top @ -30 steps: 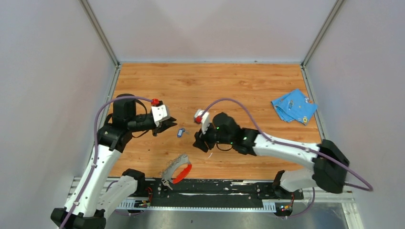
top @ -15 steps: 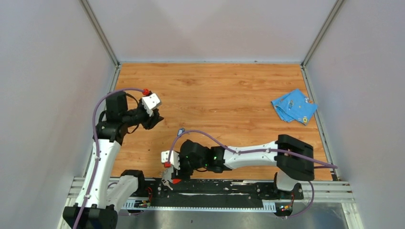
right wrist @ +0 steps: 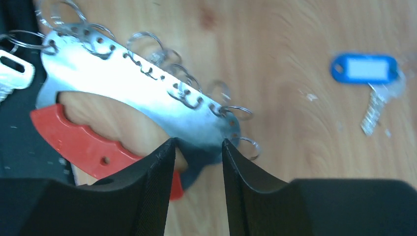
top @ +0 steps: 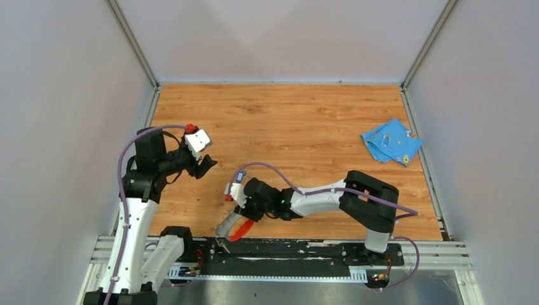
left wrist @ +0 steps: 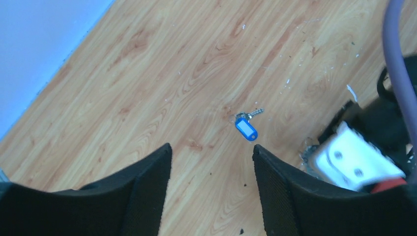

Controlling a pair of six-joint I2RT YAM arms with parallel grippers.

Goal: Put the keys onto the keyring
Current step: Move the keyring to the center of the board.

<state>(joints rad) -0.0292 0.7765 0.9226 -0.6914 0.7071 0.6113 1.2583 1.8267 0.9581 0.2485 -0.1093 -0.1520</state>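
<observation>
A wooden tabletop [top: 305, 114] lay between grey walls. The left tool [left wrist: 211, 152] hovered open and empty, drawn back from the blue key [left wrist: 246, 129] at mid-table. The right arm had swung to the near edge. Its tool [right wrist: 195, 145] straddled the tip of the keyring [right wrist: 133, 86]; whether it gripped was unclear. A blue cloth [top: 391, 141] lay far right.

Robot lab test cell: plain panel walls [top: 279, 38], aluminium rails [top: 438, 257].

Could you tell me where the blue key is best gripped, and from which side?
Probably by its plastic head, from above, with the jaws across the head's narrow width: the blue key lies flat on the table, and the head is broader than the thin blade.
</observation>
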